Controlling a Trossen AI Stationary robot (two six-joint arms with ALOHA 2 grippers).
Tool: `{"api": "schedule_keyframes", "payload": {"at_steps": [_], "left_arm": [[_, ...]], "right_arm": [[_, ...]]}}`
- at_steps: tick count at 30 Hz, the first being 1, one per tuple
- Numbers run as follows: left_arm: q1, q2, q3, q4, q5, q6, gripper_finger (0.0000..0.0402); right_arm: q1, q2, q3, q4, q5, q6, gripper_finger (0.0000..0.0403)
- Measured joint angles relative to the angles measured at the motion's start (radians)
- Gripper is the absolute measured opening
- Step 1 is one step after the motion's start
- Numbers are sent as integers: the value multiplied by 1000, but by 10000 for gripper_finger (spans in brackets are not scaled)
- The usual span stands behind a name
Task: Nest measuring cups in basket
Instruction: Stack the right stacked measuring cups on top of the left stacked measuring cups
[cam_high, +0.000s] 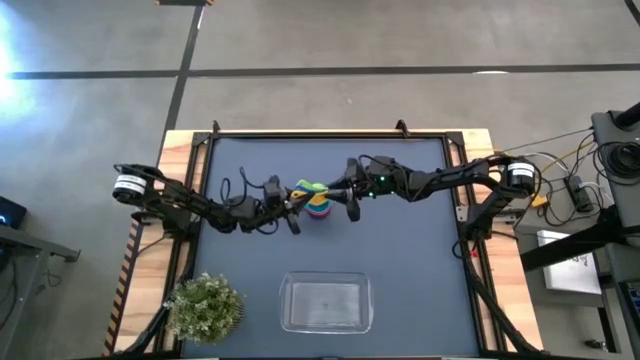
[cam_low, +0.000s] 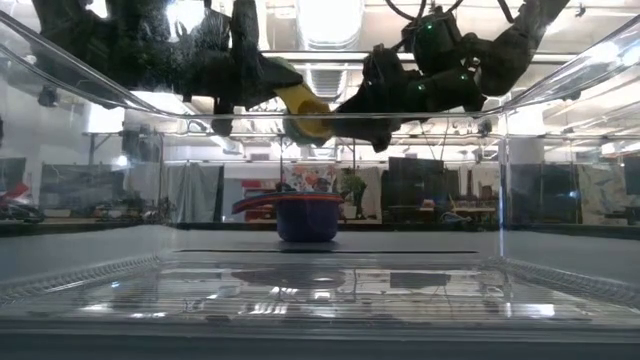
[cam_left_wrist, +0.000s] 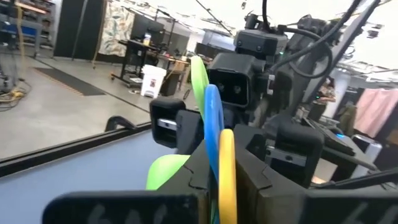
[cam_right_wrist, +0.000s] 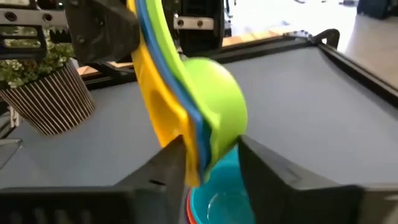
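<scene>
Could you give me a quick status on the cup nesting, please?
Left gripper shut on handles of yellow, blue, green cups; right gripper around them, mid-table. Other cups stacked beneath. Basket empty. Nothing in the way.

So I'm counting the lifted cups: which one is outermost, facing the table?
The green cup; its round bowl hangs outside the blue and yellow cups nested behind it.

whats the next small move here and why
Probably ease the right gripper off the green cup. The left gripper is shut on the yellow, blue and green handles, holding that trio in the air right above the stack on the mat, where a teal cup faces up. The left arm could then lower them in. The basket holds no cups yet.
</scene>
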Motion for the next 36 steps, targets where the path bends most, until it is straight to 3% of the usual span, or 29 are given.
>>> {"api": "schedule_keyframes", "payload": {"at_steps": [5,9,13,19,36], "left_arm": [[-1,2,0,-6,37,-10,8],[-1,1,1,-16,43,-21,8],[-1,2,0,-23,39,-30,8],[1,2,5,-23,13,-26,8],[0,2,6,-9,49,-3,15]], "right_arm": [[6,-1,2,48,0,-29,186],[21,-1,3,71,6,-73,207],[28,-1,25,10,20,-99,169],[28,-2,59,-92,21,-133,32],[29,-47,87,-218,10,-150,15]]}}
